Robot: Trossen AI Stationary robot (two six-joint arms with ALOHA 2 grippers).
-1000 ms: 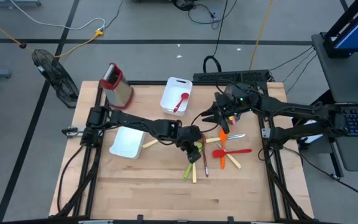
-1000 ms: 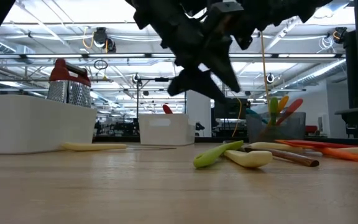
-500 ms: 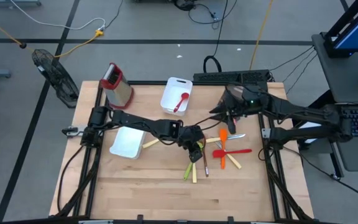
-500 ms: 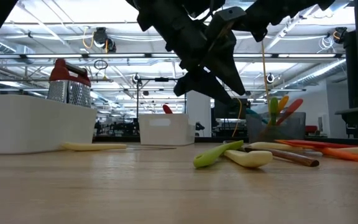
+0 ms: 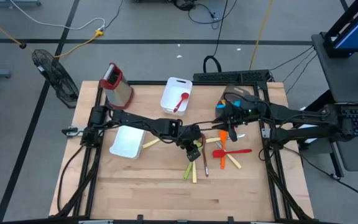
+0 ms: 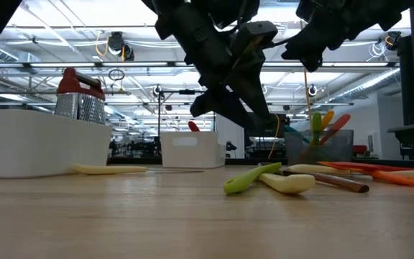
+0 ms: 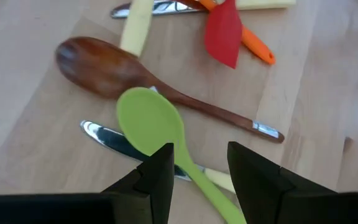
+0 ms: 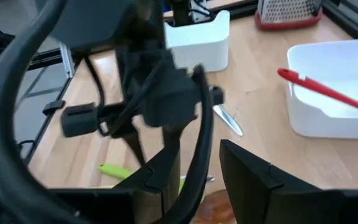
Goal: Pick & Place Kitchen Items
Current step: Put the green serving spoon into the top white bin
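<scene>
counter (image 5: pixel 148 186): pale wood planks, black frame; grey floor with cables around; ceiling lights in room behind.
green spoon (image 7: pixel 151 127): in utensil cluster right of near white tray (image 5: pixel 127 142), bowl away from that tray, long axis diagonal, lying over cream-handled knife (image 7: pixel 107 137); brown wooden spoon (image 7: pixel 104 71) just beside, roughly parallel.
red spoon (image 5: pixel 181 102): in far white tray (image 5: pixel 169 93), diagonal.
left claw (image 7: pixel 197 165): above green spoon, fingers apart, empty.
right claw (image 8: pixel 194 165): part open, empty.
change: right arm drawn back toward right counter edge; utensils unmoved.
</scene>
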